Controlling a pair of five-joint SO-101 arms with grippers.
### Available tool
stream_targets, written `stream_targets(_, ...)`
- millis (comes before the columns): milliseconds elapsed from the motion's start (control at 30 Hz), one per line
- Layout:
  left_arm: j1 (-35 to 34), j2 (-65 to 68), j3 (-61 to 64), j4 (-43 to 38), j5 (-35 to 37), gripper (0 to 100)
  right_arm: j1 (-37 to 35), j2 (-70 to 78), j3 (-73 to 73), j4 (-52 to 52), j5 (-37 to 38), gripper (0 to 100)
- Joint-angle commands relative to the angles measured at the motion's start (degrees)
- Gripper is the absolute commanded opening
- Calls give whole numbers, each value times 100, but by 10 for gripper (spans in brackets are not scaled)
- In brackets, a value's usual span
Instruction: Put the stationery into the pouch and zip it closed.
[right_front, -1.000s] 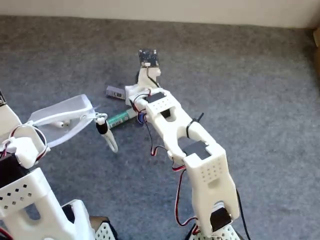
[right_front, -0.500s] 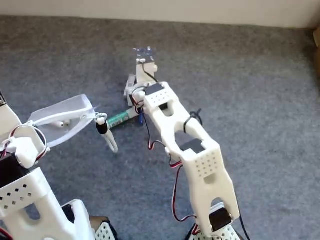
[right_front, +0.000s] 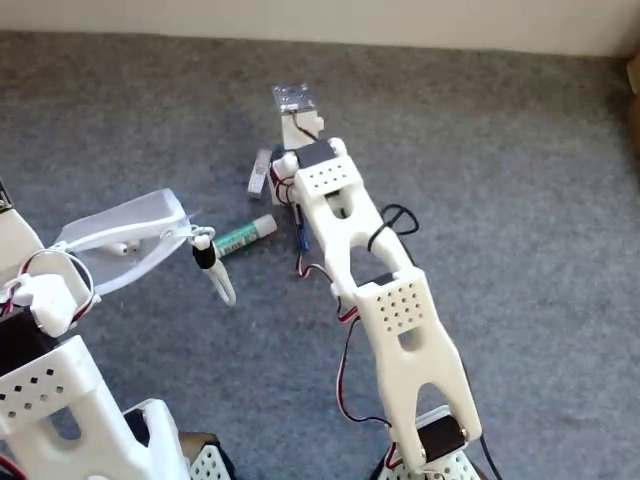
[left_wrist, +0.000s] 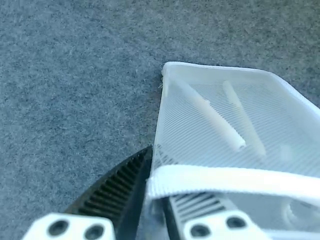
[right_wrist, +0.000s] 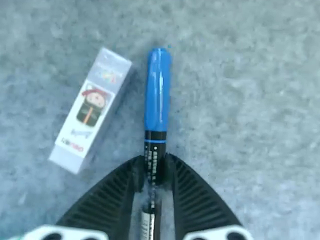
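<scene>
Right wrist view: my right tool (right_wrist: 152, 172) is clamped on the blue pen (right_wrist: 157, 90), back end hidden in its grip.
A cartoon-labelled box (right_wrist: 90, 112) lies just ahead of that tool, beside the pen; my left tool (left_wrist: 156, 165) pinches the pouch (left_wrist: 225, 125) rim.

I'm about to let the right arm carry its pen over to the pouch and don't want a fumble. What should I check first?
1. Right end effector shut on the blue pen: ok.
2. Left end effector clamped on the rim of the pouch: ok.
3. Pen apart from the small box beside it: ok.
4. Pouch mouth open enough for the pen: cannot tell.
5. All stationery packed: not ok; the box and a green-labelled tube lie on the carpet.
</scene>
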Motion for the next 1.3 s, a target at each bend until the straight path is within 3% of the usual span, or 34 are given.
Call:
stream_targets(0,-57,-66,-31,-97,62,5,-22,13,-391,796,88,5)
stream_targets(433,-57,-66,-31,-105,62,5,-48,22,-1024,3134,1240,11)
stream_targets(533,-57,-66,-31,-105,62,5,-57,-4,-1024,3169,1424,28)
stream_targets(733,-48,-66,-31,-105,62,5,-127,-4,-1033,3169,1415,176)
stream_targets(1267,-48,-84,92,-220,62,5,-57,48,-1033,1912,1407,177)
